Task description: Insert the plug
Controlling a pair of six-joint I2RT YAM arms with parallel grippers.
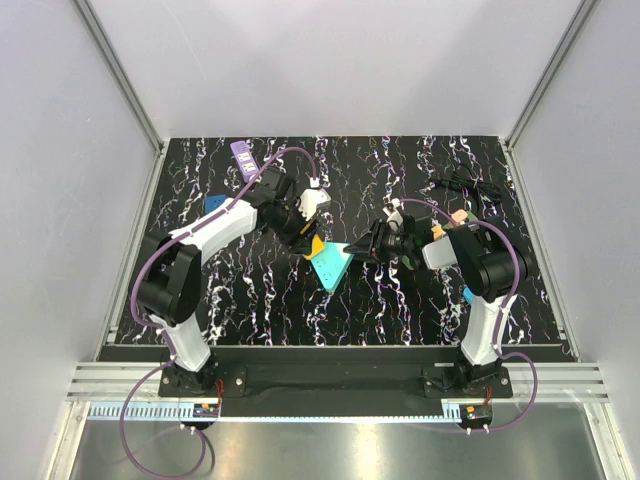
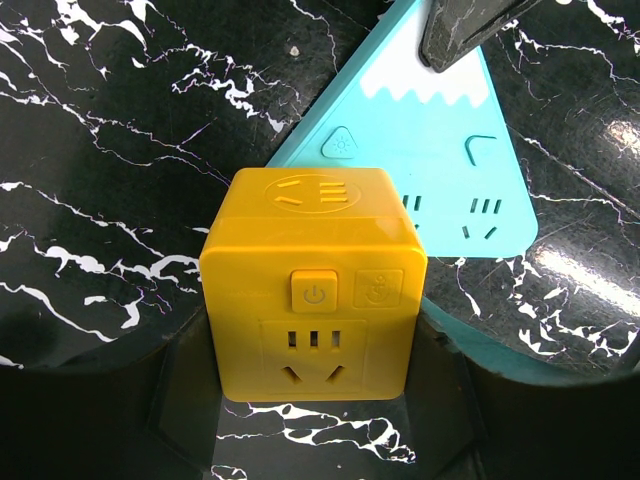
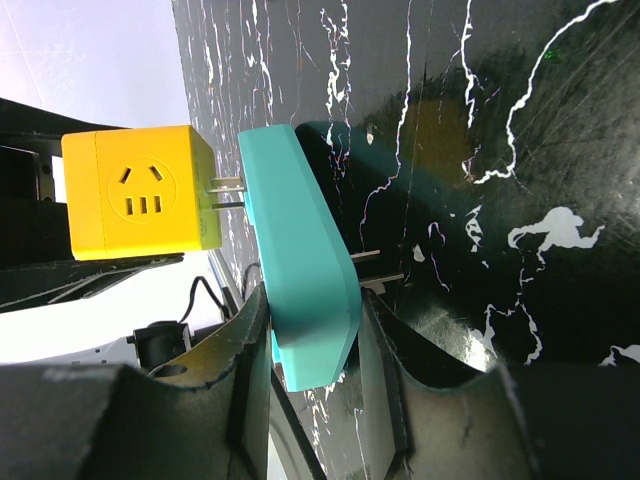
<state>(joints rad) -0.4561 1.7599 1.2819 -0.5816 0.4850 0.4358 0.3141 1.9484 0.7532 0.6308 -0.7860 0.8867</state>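
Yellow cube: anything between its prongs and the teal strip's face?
Nothing visible. In the right wrist view the yellow cube's prongs reach the teal strip's face, with bare metal showing between, so it is not fully seated. The left gripper holds the cube, the right gripper the strip.

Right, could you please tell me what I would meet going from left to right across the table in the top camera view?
Blue piece → purple power strip → teal socket block → black cable. The yellow cube overlaps the teal socket block sideways, so I left it out.
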